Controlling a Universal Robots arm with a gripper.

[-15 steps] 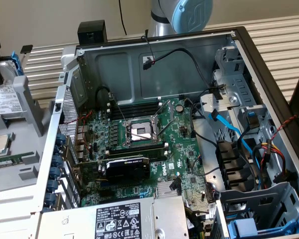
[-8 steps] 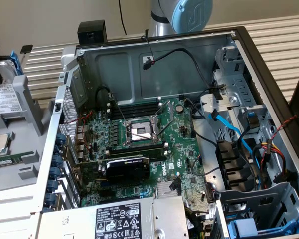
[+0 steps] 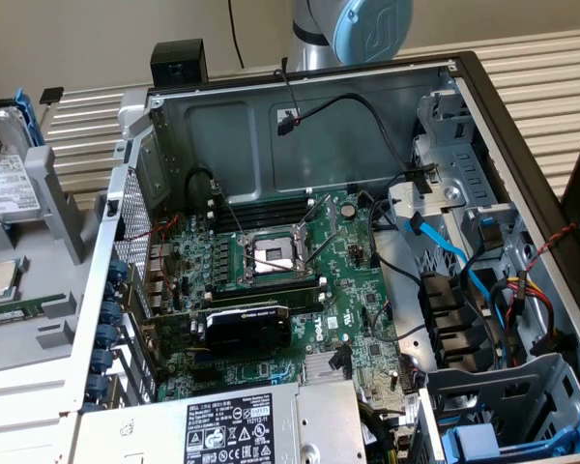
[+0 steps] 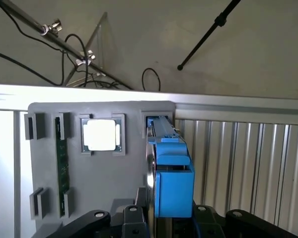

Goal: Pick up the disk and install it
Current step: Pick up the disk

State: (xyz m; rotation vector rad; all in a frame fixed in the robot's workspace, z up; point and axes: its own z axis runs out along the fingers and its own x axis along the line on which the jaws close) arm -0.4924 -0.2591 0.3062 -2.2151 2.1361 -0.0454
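Two black fingers (image 4: 134, 218) of the claw (image 4: 171, 220) pinch the disk (image 4: 174, 183), a silver-metal hard drive in a blue plastic frame. It stands on edge in a slot of the grey plastic holder (image 4: 114, 178). Neighbouring pockets hold a square silver processor chip (image 4: 100, 135) and a green memory stick (image 4: 62, 168). Beside the holder, the open computer case (image 3: 464, 87) contains a grey power-supply box (image 3: 309, 425) labelled Dell.
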